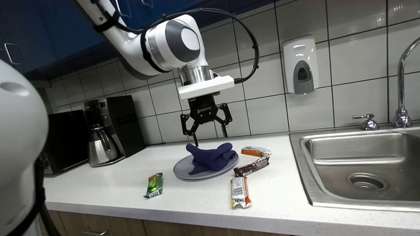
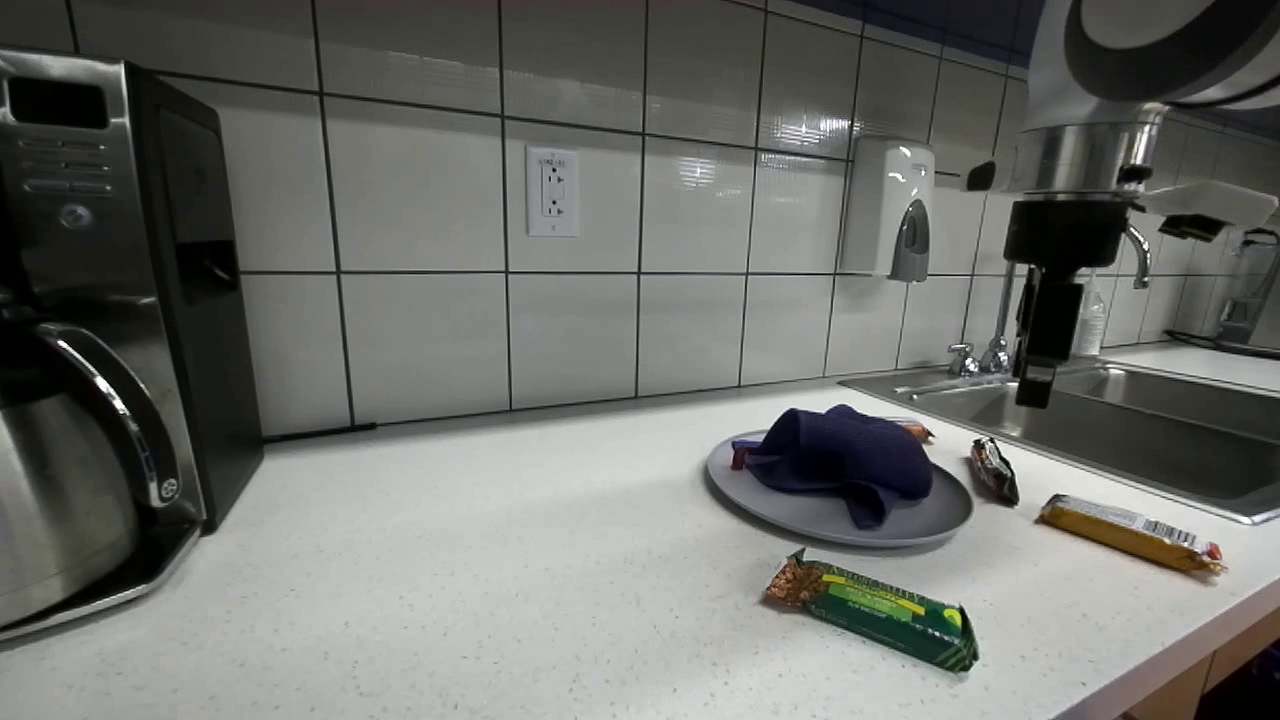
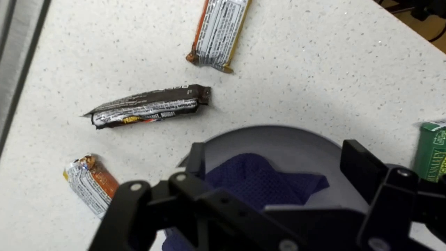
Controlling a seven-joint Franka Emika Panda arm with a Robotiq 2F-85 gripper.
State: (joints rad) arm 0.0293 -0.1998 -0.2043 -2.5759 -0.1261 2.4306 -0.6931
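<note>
My gripper [image 1: 210,140] is open and empty, pointing down above a crumpled dark blue-purple cloth [image 1: 211,159]. The cloth lies on a round grey plate [image 1: 183,173] on the white counter. In the wrist view, the cloth [image 3: 251,181] and plate [image 3: 271,139] show between the open fingers [image 3: 274,153], which partly hide them. In an exterior view, the gripper [image 2: 1035,385] hangs above the counter and a small dark red bit [image 2: 738,457] shows at the cloth's edge. Around the plate lie a green-wrapped bar [image 2: 885,612], a brown bar [image 3: 150,106], a gold-orange bar [image 3: 221,33] and an orange-silver bar [image 3: 92,186].
A steel sink [image 1: 303,170] with a faucet [image 1: 401,82] is set into the counter beside the bars. A coffee maker [image 1: 131,121] with a steel carafe stands at the other end. A soap dispenser [image 1: 300,65] hangs on the tiled wall behind. The counter's front edge [image 1: 164,213] runs along the near side.
</note>
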